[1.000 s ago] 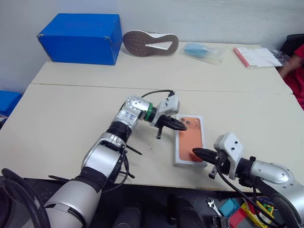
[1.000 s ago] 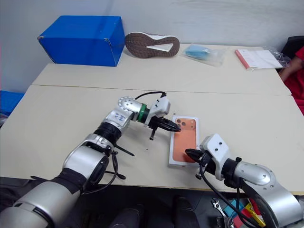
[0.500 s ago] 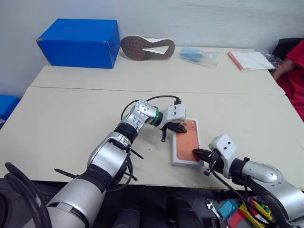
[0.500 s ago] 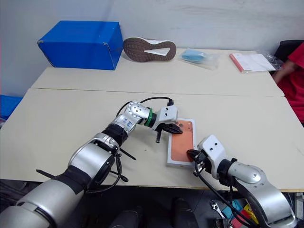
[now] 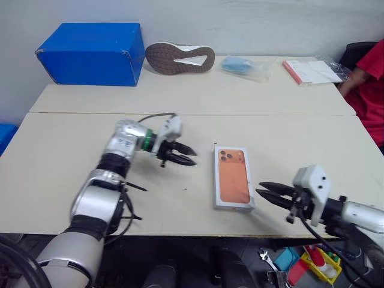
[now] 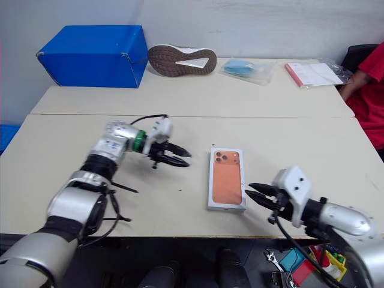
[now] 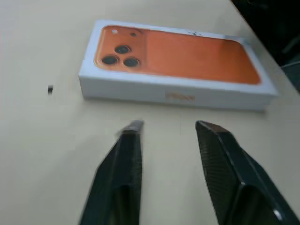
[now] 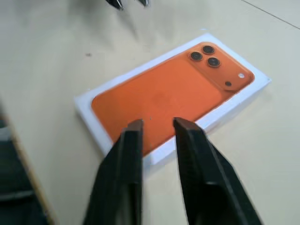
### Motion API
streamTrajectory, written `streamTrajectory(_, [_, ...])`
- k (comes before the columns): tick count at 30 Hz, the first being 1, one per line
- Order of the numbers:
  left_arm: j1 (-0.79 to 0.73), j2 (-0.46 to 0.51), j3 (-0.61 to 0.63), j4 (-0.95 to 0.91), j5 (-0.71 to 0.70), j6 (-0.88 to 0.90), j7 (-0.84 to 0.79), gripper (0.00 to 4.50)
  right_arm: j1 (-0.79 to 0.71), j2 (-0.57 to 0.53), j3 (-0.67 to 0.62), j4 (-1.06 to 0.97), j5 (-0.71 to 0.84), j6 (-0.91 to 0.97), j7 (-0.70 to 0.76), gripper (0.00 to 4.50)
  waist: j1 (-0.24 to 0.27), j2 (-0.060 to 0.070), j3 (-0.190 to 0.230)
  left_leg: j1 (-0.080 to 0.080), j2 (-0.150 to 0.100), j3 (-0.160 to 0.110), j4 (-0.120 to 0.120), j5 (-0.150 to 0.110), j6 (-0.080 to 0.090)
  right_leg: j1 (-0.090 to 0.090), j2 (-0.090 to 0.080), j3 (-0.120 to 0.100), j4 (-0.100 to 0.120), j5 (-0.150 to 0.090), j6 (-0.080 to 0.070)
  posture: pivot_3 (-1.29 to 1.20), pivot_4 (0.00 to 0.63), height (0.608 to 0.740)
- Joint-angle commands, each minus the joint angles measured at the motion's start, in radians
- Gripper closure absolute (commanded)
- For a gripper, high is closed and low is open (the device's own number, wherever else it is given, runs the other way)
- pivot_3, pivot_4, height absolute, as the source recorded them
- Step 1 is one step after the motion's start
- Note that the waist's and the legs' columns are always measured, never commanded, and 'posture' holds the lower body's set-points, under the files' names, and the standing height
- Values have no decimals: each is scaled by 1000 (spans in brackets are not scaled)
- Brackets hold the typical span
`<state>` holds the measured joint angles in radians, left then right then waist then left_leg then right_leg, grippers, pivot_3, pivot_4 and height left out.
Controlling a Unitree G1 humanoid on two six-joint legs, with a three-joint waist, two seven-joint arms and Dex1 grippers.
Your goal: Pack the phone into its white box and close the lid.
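The left gripper is hovering over the table with its two black fingers spread apart, holding nothing and pointing toward the closed box from that box's left side, a clear gap of bare tabletop lying between them. The right gripper is sitting near the table's front edge, just to the right of the box's near corner, its fingers parted by a narrow gap and also holding nothing. The lid is resting flat on the white box, closed over it, with the printed orange phone picture facing up and the three camera lenses at the far end; the white side wall is showing beneath it in the left wrist view. The phone itself cannot be seen. Farther back, on the second table pushed against the first, a big blue box is standing at the left, a shoe is lying sole-out beside it, and a clear bag with something blue and a booklet in plastic are lying to the right. A person in a red sleeve is sitting at the far right edge.
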<state>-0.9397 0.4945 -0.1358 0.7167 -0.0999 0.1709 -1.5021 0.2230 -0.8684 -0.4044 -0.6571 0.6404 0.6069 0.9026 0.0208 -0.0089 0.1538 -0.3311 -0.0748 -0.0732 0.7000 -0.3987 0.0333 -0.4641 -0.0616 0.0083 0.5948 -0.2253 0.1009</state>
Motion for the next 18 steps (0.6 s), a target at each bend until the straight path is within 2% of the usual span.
streamTrajectory(1, [129,188,36,-346,-162,230,-112,1553,14,-93,-187,72,96,-2,186,2397,-1,1,0,0,0,0,0,0,0,0,0,2,0,0,0,0,150,740])
streamTrajectory(6, [410,417,175,-710,-317,408,-39,26,-16,-231,-279,289,102,-12,380,743,9,2,1,0,0,-2,0,0,1,3,-1,5,-3,0,0,0,150,740])
streamTrajectory(8, [512,457,239,-824,-359,449,20,0,-42,-278,-287,376,84,-27,437,37,14,3,2,0,0,-2,0,-1,2,4,-2,5,-4,0,0,0,150,740])
streamTrajectory(13, [653,437,359,-969,-422,503,172,0,-124,-307,-257,468,57,-48,442,37,24,4,2,0,1,-2,0,-1,1,3,-2,5,-4,-1,-1,0,150,740])
streamTrajectory(18, [680,411,365,-1007,-440,460,225,0,-156,-301,-219,455,60,-6,423,37,24,6,2,1,1,-2,0,-1,0,3,-2,4,-3,-1,-2,0,150,740])
